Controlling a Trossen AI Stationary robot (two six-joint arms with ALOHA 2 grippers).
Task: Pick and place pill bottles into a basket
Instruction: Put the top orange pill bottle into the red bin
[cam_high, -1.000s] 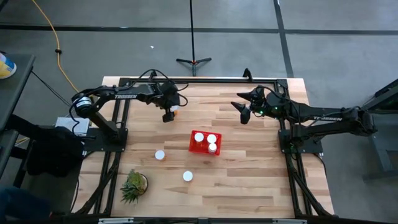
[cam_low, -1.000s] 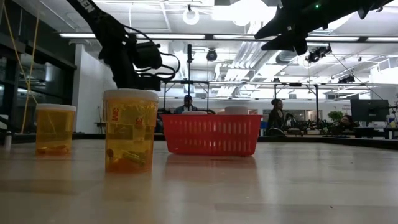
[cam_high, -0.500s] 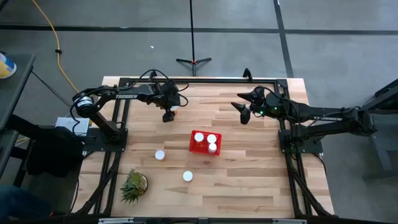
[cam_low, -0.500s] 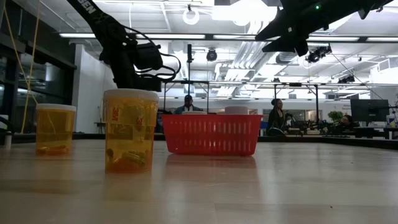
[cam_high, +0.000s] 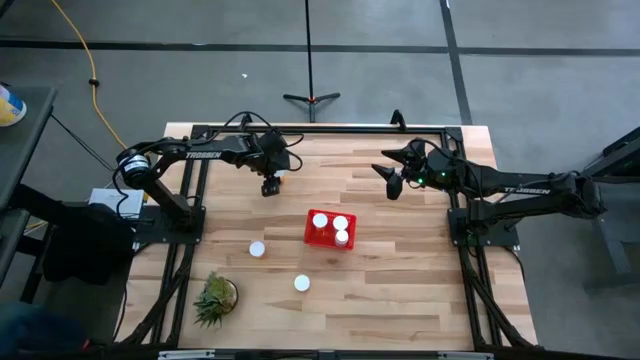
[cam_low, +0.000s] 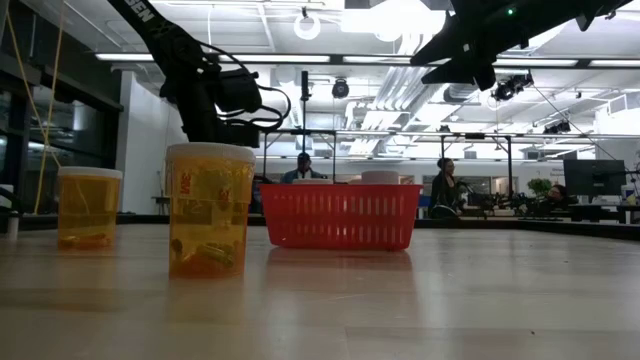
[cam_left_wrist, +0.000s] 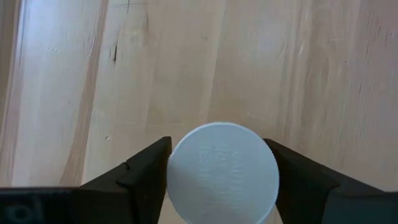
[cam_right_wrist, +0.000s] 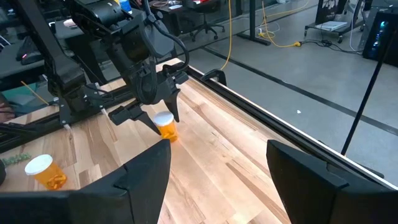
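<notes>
One pill bottle (cam_left_wrist: 222, 171) with a white cap and orange body (cam_right_wrist: 165, 127) stands on the table at the far left. My left gripper (cam_high: 270, 185) points down over it, open, one finger on each side of the bottle. Three bottles stand in the red basket (cam_high: 312, 238) at mid-table; their caps (cam_high: 331, 227) show from above. Two more bottles (cam_high: 257, 249) (cam_high: 301, 283) stand on the table nearer the front, and both also show in the low view (cam_low: 208, 210) (cam_low: 90, 207). My right gripper (cam_high: 393, 184) is open and empty above the far right of the table. My left gripper comes at the bottle from above, its fingers (cam_left_wrist: 146, 174) at the two sides of the body under the cap. The cap (cam_left_wrist: 186, 155) hides where they meet it, so I cannot tell whether they touch. The bottle stands upright on the table.
A small green spiky plant (cam_high: 215, 298) sits at the near left corner. Black frame rails (cam_high: 190, 215) run along the left, right and far edges. Bare wood lies to the right of the basket and along the front. People stand in the room beyond the table (cam_low: 443, 185).
</notes>
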